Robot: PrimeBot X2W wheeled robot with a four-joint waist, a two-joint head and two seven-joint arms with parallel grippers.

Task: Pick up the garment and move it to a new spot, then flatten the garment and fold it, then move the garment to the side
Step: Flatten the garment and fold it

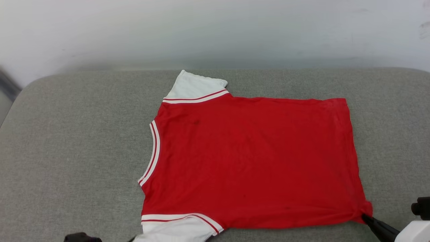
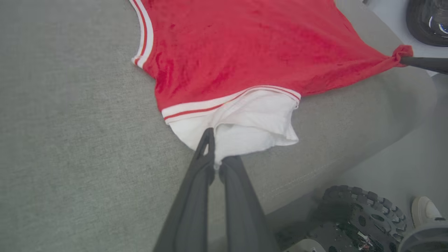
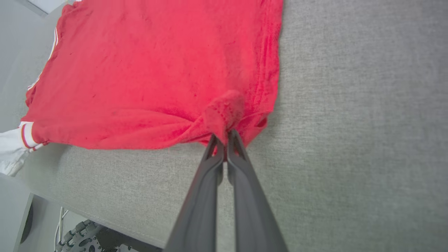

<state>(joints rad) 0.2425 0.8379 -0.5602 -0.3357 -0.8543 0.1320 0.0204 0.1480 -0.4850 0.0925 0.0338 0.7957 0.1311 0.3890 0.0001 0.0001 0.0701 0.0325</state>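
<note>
Between both jaws, garment (image 1: 252,158) sleeve and hem.

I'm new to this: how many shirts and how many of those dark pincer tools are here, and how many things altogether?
Shirts: 1, the red garment with white sleeves.
Tools: 2, the left tool pinching a white sleeve, the right tool pinching a red bottom corner.
Total: 3

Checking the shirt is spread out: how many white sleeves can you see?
2. The far sleeve lies flat at the shirt's far edge; the near sleeve is pinched in the left gripper.
</note>
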